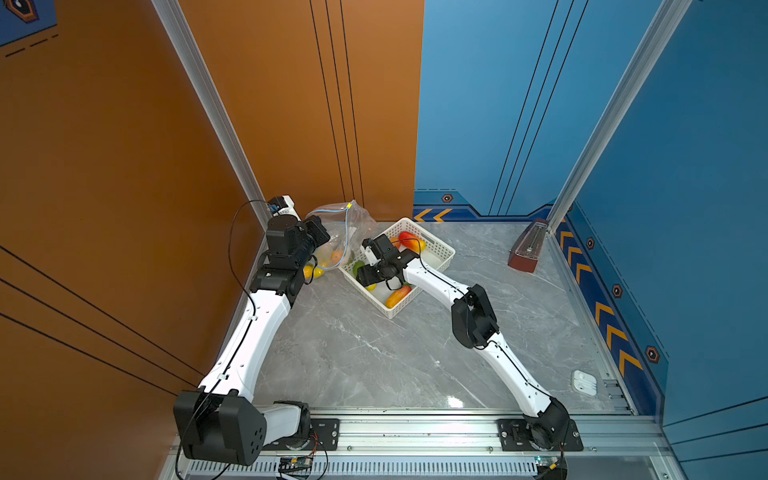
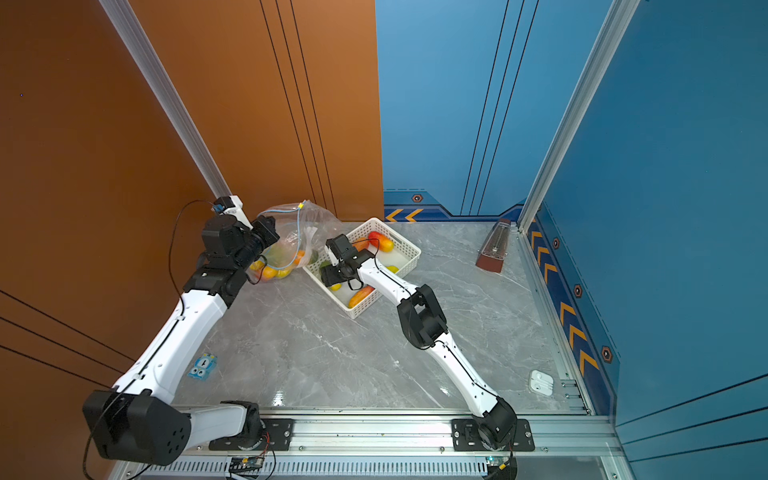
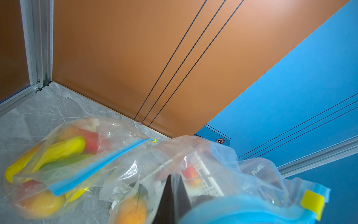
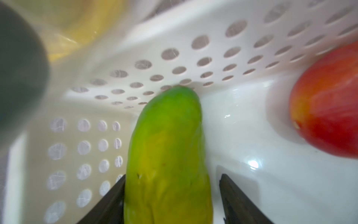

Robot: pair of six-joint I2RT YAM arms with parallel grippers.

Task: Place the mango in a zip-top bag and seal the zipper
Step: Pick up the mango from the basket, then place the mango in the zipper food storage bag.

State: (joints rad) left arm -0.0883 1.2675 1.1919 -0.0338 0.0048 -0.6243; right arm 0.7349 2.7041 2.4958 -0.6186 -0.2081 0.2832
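– Grey marble-patterned bench [image 1: 353, 357], walled in orange on the left and blue on the right: what stands along its far edge?
– At the far left corner are two clear bags. The sealed bag [image 3: 58, 164] lies flat and holds yellow, green and red mangoes; its blue zipper is closed, with the yellow slider at the end. Beside it rises the open zip-top bag [image 3: 257, 170], with an orange mango [image 3: 131, 211] in its lower part. Just beside the bags, at the middle of the far edge, is the white perforated basket [image 1: 434, 237]. At the far right corner is a red-brown metronome [image 1: 528, 249].
– And the claws?
– The left gripper [image 1: 325, 237] is closed on the blue zipper edge of the open bag and holds its mouth off the bench, towards the basket. The right gripper [image 4: 173, 176] is inside the basket with its jaws apart, one on each side of the green mango [image 4: 168, 145]. One finger [image 4: 108, 201] touches the skin; the other stands just clear of it.
– Where does that mango lie?
– It lies on the basket floor, with its tip at the perforated wall, in the corner nearest the bags. A red-orange mango [image 4: 325, 102] lies apart from it in the same basket. An orange-red mango [image 1: 397, 296] lies at the basket's near corner.
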